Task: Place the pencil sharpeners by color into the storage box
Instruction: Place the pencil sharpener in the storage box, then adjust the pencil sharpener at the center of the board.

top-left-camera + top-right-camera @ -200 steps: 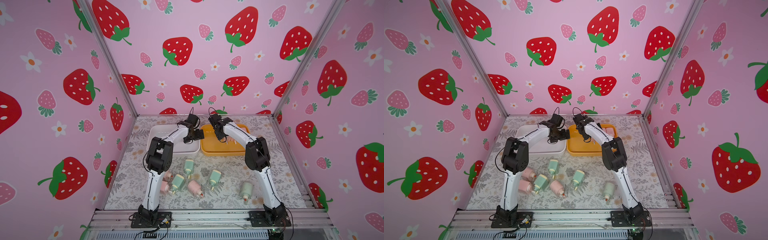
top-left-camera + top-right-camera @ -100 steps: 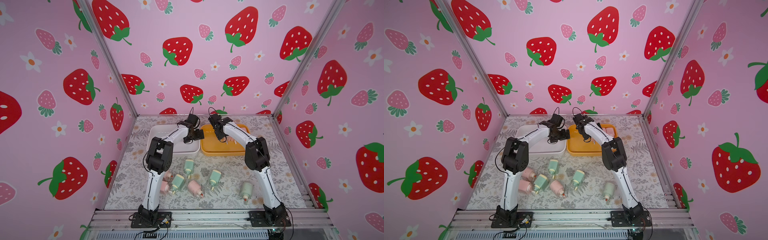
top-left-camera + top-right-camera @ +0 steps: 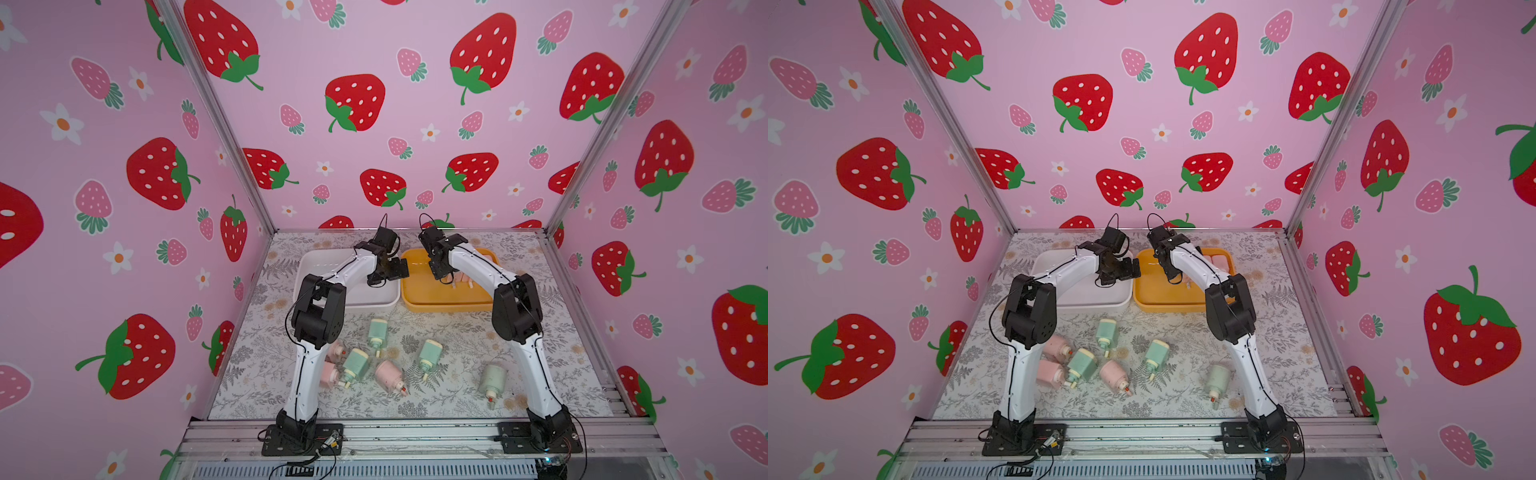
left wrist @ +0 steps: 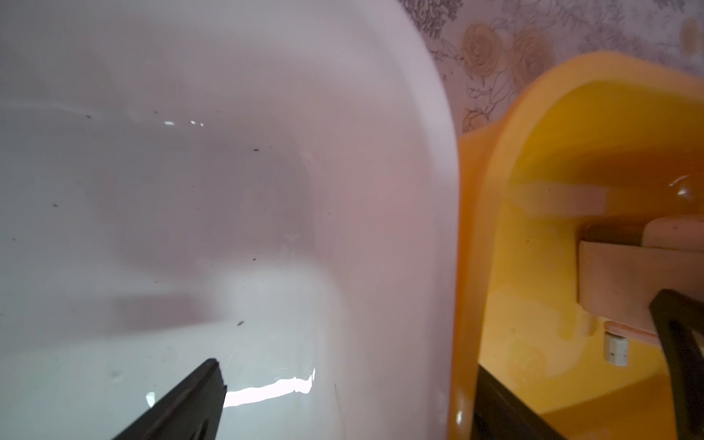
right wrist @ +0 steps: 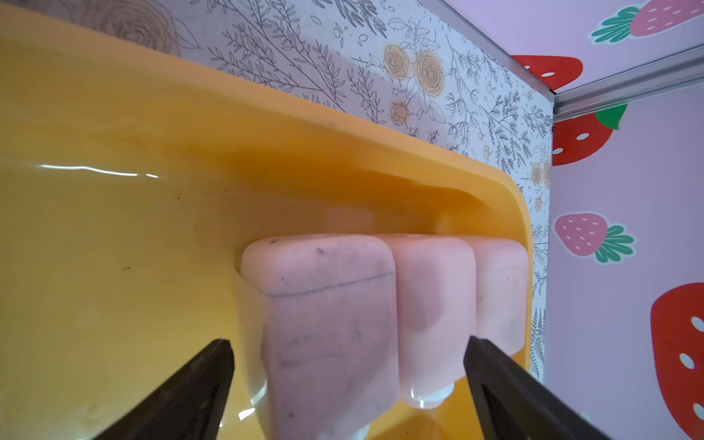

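Three pink sharpeners (image 5: pixel 320 304) sit side by side in the yellow tray (image 5: pixel 114 247), tucked into its far right corner. Over them hangs the right gripper (image 5: pixel 348 346), jaws spread wide on either side of two of them, gripping nothing. Across the way, the left gripper (image 3: pixel 390 271) hovers where the white tray (image 3: pixel 353 306) meets the yellow one, jaws also wide, carrying nothing. Out on the table (image 3: pixel 457 399), seven more lie loose between the arms: four green sharpeners (image 3: pixel 377 332) and three pink ones (image 3: pixel 388 374).
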Controlling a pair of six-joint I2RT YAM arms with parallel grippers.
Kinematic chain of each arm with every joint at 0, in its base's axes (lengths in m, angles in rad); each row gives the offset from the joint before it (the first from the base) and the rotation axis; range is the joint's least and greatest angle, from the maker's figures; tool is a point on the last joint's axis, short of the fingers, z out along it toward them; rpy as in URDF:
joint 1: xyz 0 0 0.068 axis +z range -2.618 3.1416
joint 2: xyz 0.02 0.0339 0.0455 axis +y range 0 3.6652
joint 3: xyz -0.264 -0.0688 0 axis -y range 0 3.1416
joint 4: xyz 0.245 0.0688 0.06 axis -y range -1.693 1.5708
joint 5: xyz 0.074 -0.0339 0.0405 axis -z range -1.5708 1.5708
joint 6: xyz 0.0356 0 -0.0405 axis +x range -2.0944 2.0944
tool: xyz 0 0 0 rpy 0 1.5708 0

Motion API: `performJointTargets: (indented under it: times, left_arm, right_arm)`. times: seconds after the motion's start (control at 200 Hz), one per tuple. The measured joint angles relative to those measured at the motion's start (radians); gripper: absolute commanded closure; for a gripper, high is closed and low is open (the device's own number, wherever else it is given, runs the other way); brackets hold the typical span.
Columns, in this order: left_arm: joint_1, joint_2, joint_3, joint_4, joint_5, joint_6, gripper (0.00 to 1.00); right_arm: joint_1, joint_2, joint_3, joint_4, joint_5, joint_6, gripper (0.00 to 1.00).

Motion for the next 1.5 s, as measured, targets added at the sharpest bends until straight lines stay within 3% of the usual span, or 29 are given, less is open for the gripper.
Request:
performJointTargets:
  times: [0.25,0.475,0.58,0.675,0.81,1.156,1.291,1.501]
  left_arm:
    - [-0.031,-0.170,-0.067,-0.014,-0.003,0.023,0.00]
    - [-0.090,-0.415,-0.272,-0.027,-0.066,0.045,0.06]
    - [-0.138,-0.529,-0.374,-0.064,-0.119,0.049,0.28]
    - [-0.199,-0.629,-0.447,-0.131,-0.179,0.046,0.61]
    - [-0.298,-0.739,-0.513,-0.259,-0.250,0.024,1.00]
    - [-0.580,-0.981,-0.679,-0.552,-0.291,-0.119,1.00]
    - [-0.595,-1.055,-0.826,-0.515,-0.257,-0.171,1.00]
    - [-0.597,-1.220,-1.107,-0.300,-0.186,-0.250,1.00]
  right_arm:
    - [0.000,-0.275,-0.293,0.217,-0.087,0.000,0.00]
    - [0.000,-0.566,-0.621,0.493,-0.220,0.004,0.00]
    - [0.000,-0.649,-0.722,0.584,-0.283,0.013,0.00]
    - [0.000,-0.709,-0.800,0.649,-0.331,0.026,0.00]
    - [0.000,-0.779,-0.887,0.709,-0.366,0.039,0.00]
    - [0.000,-0.849,-0.999,0.774,-0.381,0.048,0.00]
    - [0.000,-0.857,-1.019,0.775,-0.373,0.043,0.00]
    - [0.000,-0.907,-1.043,0.774,-0.370,0.043,0.00]
